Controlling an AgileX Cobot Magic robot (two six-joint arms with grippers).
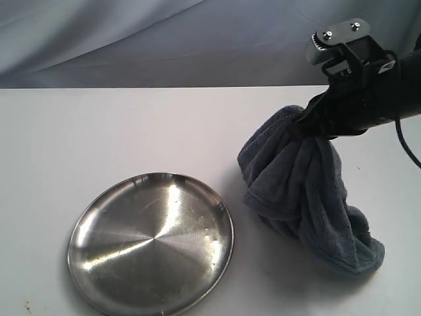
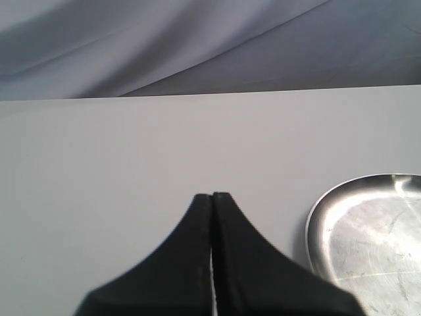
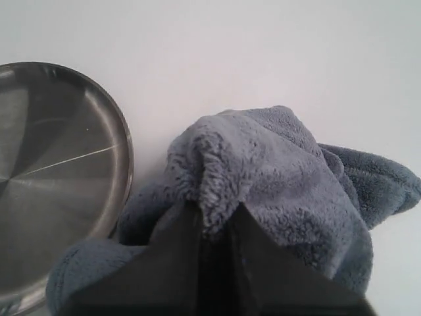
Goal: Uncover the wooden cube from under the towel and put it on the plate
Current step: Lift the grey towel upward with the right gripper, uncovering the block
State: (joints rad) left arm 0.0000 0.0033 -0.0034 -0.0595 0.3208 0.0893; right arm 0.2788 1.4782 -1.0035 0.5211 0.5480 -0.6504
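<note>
My right gripper (image 1: 304, 124) (image 3: 215, 214) is shut on a fold at the top of the blue-grey towel (image 1: 306, 191) (image 3: 276, 171), which hangs bunched from the fingers with its lower end on the white table. The wooden cube is hidden; no part of it shows in any view. The round steel plate (image 1: 151, 245) (image 3: 49, 171) lies empty to the left of the towel, close beside it. My left gripper (image 2: 212, 196) is shut with nothing between its fingers, above bare table with the plate's rim (image 2: 316, 224) off to one side.
The white table (image 1: 99, 131) runs back to a draped grey-blue cloth backdrop (image 1: 164, 39). The right arm's black body and cable (image 1: 401, 138) reach in from the right edge above the towel.
</note>
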